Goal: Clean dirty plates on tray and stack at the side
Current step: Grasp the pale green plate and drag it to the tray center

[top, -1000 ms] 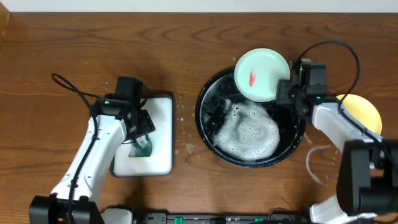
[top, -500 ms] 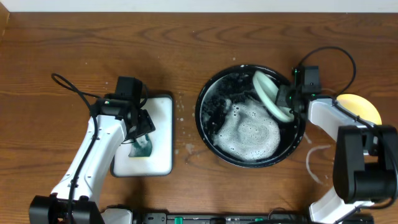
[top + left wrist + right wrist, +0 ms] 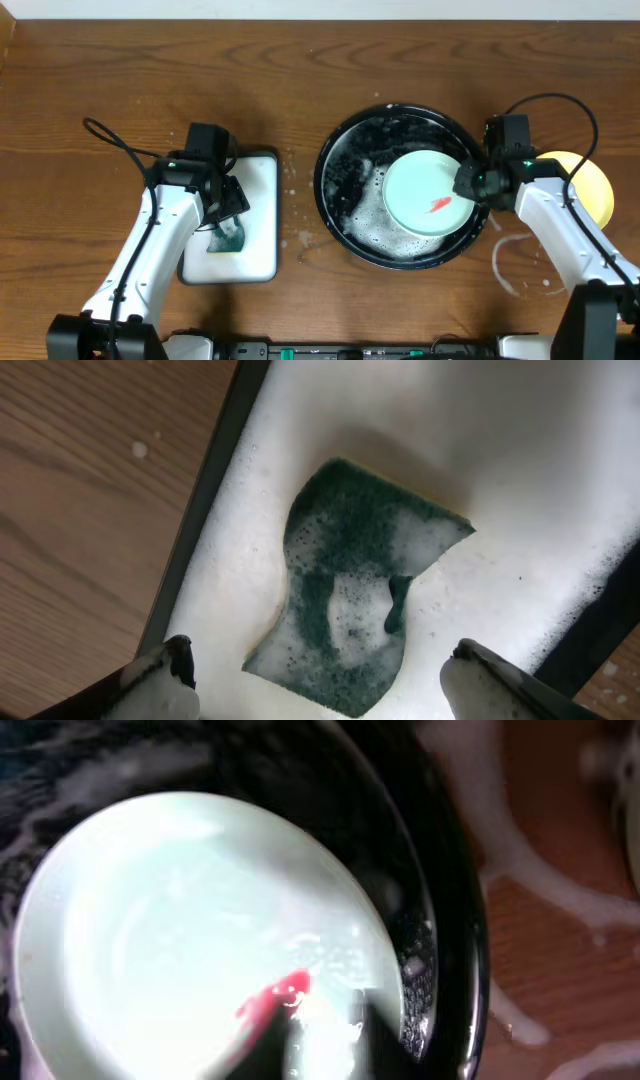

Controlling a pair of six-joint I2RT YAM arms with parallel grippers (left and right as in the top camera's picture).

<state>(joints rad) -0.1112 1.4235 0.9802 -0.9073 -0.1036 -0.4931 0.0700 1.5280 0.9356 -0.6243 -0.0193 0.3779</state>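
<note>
Dark brown wood-grain tabletop (image 3: 300,70) carries the whole set-up; the large round black speckled pan (image 3: 345,150) sits right of centre, with suds (image 3: 370,215) pooled in it. You have one pale mint-blue round plate (image 3: 420,190) lying face up in the pan's right half, its red smear (image 3: 440,205) exposed, presumably so that it can be scrubbed in the suds. The right gripper (image 3: 468,185) sits at that plate's right rim; its wrist view shows only a dark blur over the smear, so I cannot tell whether it clamps the rim or has let go. The yellow round plate (image 3: 590,180) lies on the table to the right, outside the pan; a third plate is not in view.

Your left gripper (image 3: 228,212) hangs over the white rectangular dark-rimmed tray (image 3: 258,215), jaws spread wide either side of the soapy green sponge (image 3: 350,600) and holding nothing, evidently poised to take it.

Against the earlier frames: the mint plate was above the pan's far rim, then tipped on edge; it now lies flat; the left arm has not moved.
</note>
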